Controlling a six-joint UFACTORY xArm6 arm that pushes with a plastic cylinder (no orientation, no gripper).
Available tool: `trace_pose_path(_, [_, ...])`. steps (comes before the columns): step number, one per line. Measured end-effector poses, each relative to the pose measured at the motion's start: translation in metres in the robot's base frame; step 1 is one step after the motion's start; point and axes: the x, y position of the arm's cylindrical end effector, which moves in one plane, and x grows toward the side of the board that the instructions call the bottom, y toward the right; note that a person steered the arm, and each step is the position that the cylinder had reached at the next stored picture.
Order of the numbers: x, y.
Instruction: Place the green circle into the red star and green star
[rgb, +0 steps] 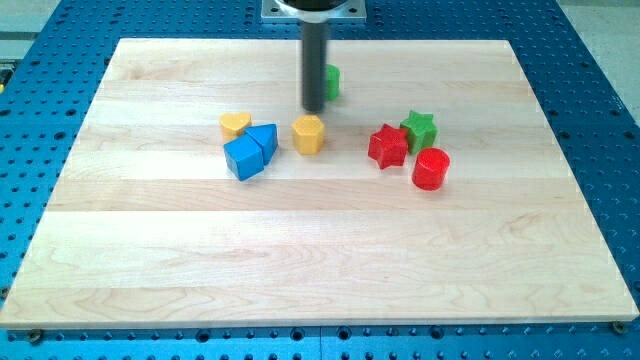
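The green circle (332, 81) sits near the view's top centre, mostly hidden behind my rod. My tip (313, 108) rests on the board just left of and below it, touching or nearly touching it. The red star (388, 146) and the green star (419, 128) lie side by side at the view's right of centre, the green star up and right of the red one. They are well to the right of and below the green circle.
A red cylinder (431, 168) stands just below the two stars. A yellow hexagon (309, 133) lies right below my tip. A yellow heart (235, 124), a blue triangle (265, 139) and a blue cube (243, 157) cluster at the left.
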Motion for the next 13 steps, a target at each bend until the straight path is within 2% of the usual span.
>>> trace_pose_path(1, [-0.034,0.007])
trace_pose_path(2, [-0.050,0.046])
trace_pose_path(3, [-0.001,0.084])
trace_pose_path(4, [-0.044,0.075])
trace_pose_path(5, [0.023,0.063])
trace_pose_path(6, [0.052,0.051])
trace_pose_path(7, [-0.019,0.070])
trace_pose_path(8, [-0.035,0.114])
trace_pose_path(9, [0.039,0.112])
trace_pose_path(10, [0.068,0.116])
trace_pose_path(11, [-0.004,0.072])
trace_pose_path(13, [0.091,0.061])
